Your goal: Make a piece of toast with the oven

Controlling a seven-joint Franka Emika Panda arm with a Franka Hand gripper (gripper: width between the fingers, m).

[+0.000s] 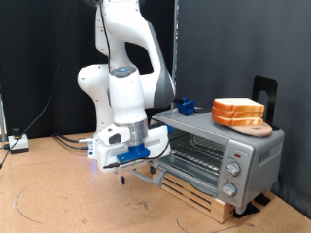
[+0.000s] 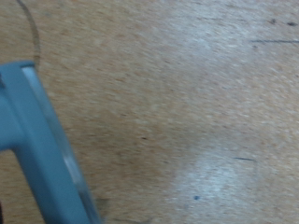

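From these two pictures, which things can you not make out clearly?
- Gripper, exterior view: small and dark below the arm, low by the oven's open front; it is open and holds nothing.
- Wrist view: blurred; only brown table top and a blue part cut by the edge. No fingertips, no toast.
- Knobs: settings too small.

The table top is brown board, flat and a bit speckled. A thin dark line curves across it. Black curtains (image 1: 39, 58) hang behind, making the back of the room dark. Black cables (image 1: 39, 116) hang down by the curtain. A small white box (image 1: 17, 143) sits on the table. A wooden pallet (image 1: 199, 194) lies on the table too.
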